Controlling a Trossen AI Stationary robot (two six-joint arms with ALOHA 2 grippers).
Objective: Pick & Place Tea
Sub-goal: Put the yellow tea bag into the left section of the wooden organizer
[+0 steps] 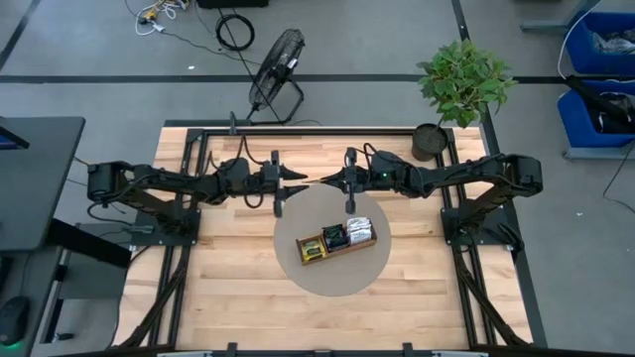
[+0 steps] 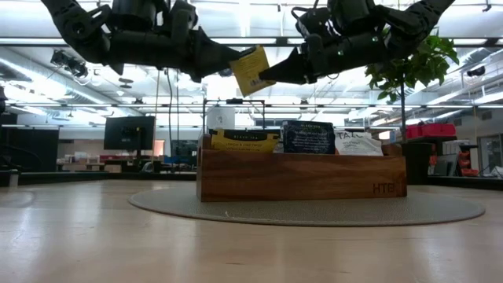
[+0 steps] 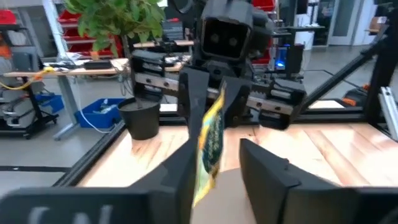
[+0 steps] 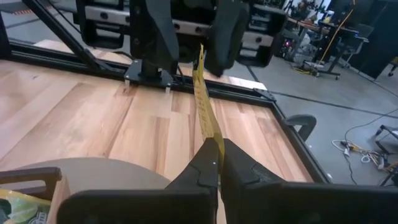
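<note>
A yellow tea sachet (image 2: pixel 250 69) hangs in the air between both grippers, above the table and behind the wooden tray (image 2: pixel 302 177). My right gripper (image 4: pixel 217 152) is shut on it. My left gripper (image 3: pixel 227 180) faces it from the table's left and is open, with one finger on each side of the sachet's other edge (image 3: pixel 211 140). I cannot tell whether a left finger touches it. The tray (image 1: pixel 335 242) stands on a round grey mat (image 1: pixel 332 283) and holds yellow (image 2: pixel 244 141), dark blue (image 2: pixel 308 137) and white (image 2: pixel 357 143) sachets standing upright. My right gripper pinches the yellow sachet between its two fingers, at the edge that faces the table's right (image 4: pixel 209 134). The fingers come level from the table's right. The sachet is lifted clear and stands on edge, slightly tilted, reaching out past the fingertips toward the left gripper.
A potted plant (image 1: pixel 461 79) stands at the table's far right corner. A floor fan (image 1: pixel 276 69) sits beyond the far edge. Black frame rails (image 1: pixel 198 213) run along both sides. Bare wood lies in front of the mat (image 1: pixel 327 322).
</note>
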